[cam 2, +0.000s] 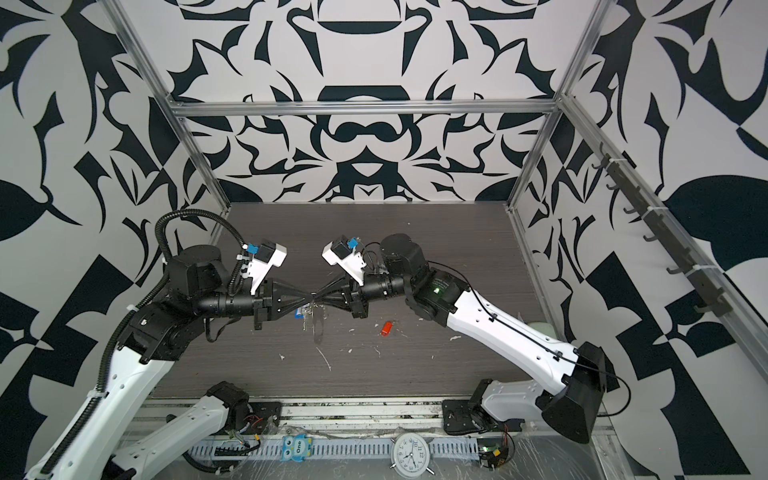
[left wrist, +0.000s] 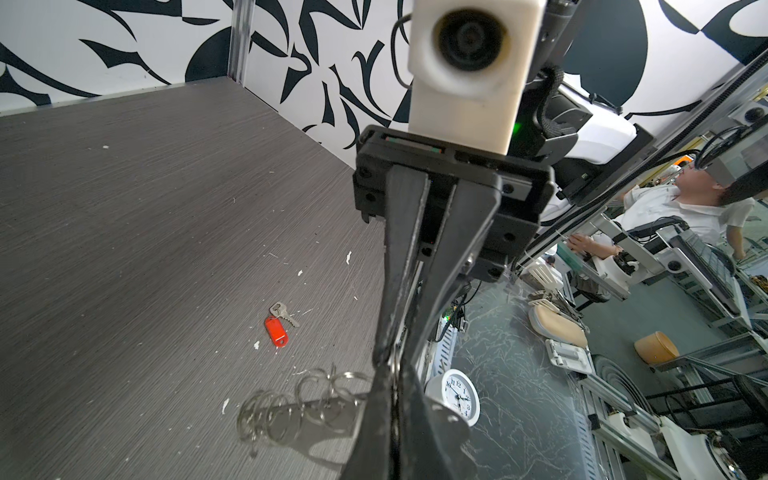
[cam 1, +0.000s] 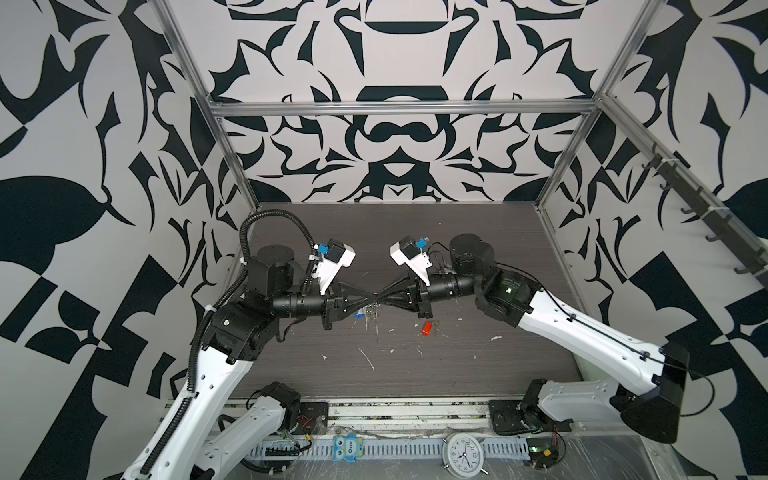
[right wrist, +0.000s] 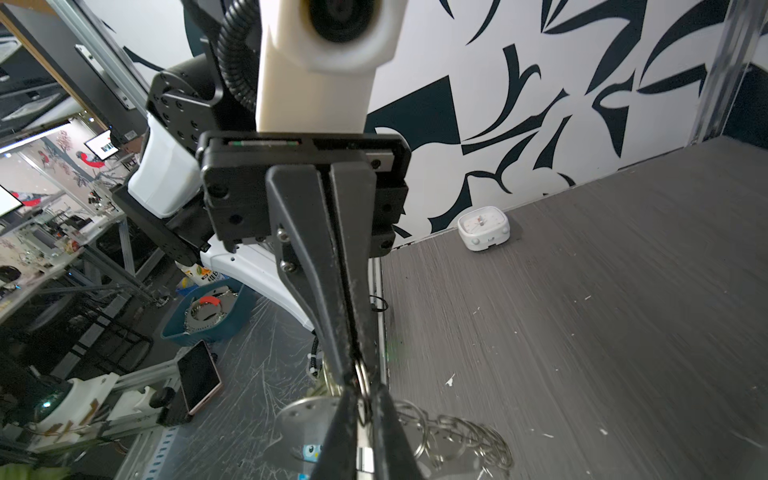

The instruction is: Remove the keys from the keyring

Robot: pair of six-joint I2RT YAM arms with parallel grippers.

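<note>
The red-tagged key (cam 1: 426, 328) is found freed on the surface (cam 1: 457, 374). The blue-tagged key (cam 1: 358, 315) is not yet removed from the keyring (cam 1: 372, 312), which is pinched by the closed left gripper (cam 1: 372, 298) and right gripper (cam 1: 380, 296).

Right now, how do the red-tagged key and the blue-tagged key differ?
The red-tagged key lies flat on the table, alone and fully visible; the blue-tagged key shows only a sliver of tag beside the keyring, next to the left gripper. The red-tagged key is clear of the keyring; whether the blue-tagged key hangs on it I cannot tell. Both have coloured tags.
</note>
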